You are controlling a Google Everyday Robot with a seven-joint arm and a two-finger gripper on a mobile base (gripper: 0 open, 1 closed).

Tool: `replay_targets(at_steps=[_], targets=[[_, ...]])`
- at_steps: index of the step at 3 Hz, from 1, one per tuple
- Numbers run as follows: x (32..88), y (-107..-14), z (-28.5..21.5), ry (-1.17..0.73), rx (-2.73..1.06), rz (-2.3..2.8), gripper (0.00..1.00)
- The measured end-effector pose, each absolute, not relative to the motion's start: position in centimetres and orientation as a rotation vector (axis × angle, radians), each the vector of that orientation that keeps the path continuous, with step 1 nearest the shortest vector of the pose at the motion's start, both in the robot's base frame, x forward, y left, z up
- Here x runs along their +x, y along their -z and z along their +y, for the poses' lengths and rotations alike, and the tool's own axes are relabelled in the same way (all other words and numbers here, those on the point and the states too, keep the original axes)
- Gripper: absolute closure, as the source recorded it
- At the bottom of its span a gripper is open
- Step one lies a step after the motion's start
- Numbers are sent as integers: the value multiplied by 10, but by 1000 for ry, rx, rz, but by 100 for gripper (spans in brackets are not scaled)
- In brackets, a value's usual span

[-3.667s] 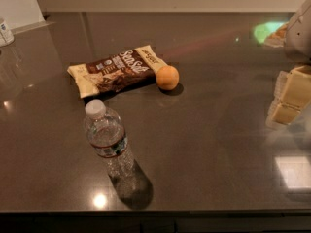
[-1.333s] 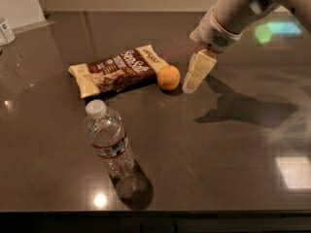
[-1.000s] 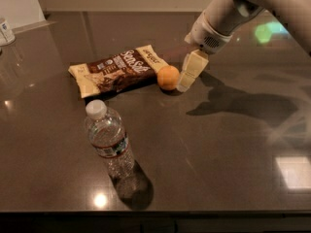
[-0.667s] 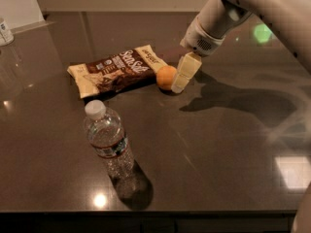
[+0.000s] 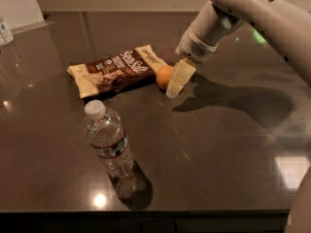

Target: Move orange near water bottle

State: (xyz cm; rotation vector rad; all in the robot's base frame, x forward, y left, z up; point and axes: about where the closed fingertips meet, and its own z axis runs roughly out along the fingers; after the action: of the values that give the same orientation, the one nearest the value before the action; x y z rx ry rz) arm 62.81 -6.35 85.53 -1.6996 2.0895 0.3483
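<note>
The orange [image 5: 163,76] lies on the dark table [image 5: 223,149], touching the right end of a brown and cream snack bag. My gripper [image 5: 176,79] comes down from the upper right and sits right against the orange's right side, partly covering it. The water bottle [image 5: 108,141], clear with a white cap and dark label band, stands upright near the front left, well below and to the left of the orange.
The brown and cream snack bag [image 5: 116,71] lies flat just left of the orange. A white container [image 5: 5,31] stands at the far left edge. My arm [image 5: 243,8] spans the upper right. The table's front edge runs along the bottom.
My gripper has moved left and down from the table's right side until it is against the orange. The orange, bag and bottle have not moved.
</note>
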Motion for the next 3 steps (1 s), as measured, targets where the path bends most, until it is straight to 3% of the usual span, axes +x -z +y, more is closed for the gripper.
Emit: replay_targets(at_steps=[1,3], targets=[[621,-850,-56,-384,-1709,2085,0],[604,-860,-38,-464,-1727,2028,47]])
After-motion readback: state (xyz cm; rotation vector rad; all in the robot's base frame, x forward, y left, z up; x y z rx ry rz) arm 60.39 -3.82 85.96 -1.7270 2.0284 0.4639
